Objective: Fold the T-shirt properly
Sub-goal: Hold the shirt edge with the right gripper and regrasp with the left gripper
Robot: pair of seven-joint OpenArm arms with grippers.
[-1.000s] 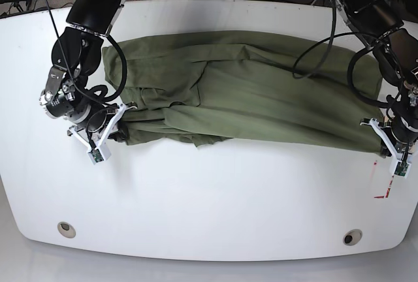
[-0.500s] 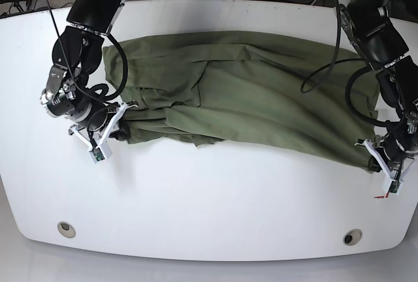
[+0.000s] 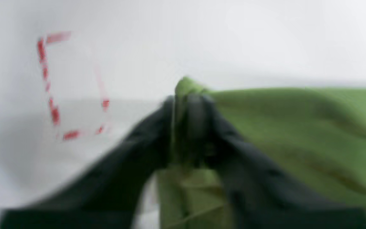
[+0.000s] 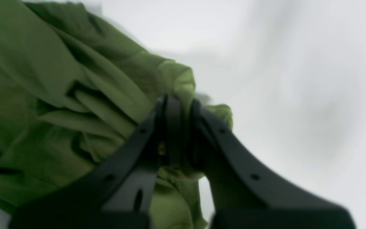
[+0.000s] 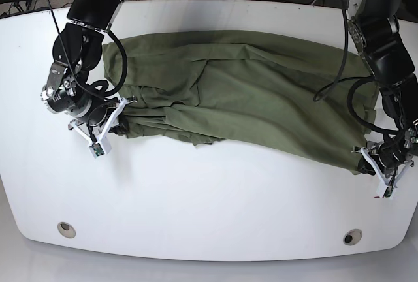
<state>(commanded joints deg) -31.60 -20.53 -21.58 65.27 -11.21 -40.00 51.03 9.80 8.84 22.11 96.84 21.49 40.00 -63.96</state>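
Both end effectors, left [image 5: 381, 171] and right [image 5: 108, 122], are clenched on the shirt [image 5: 255, 93]; draw evenly, keeping the hem taut and low to the surface [image 5: 209, 203].

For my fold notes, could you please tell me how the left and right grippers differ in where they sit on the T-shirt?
The left gripper pinches a smooth corner of the T-shirt beside red tape marks; the right gripper pinches bunched, layered folds, with no tape nearby. They sit at opposite ends of the cloth. Both have jaws shut on fabric.
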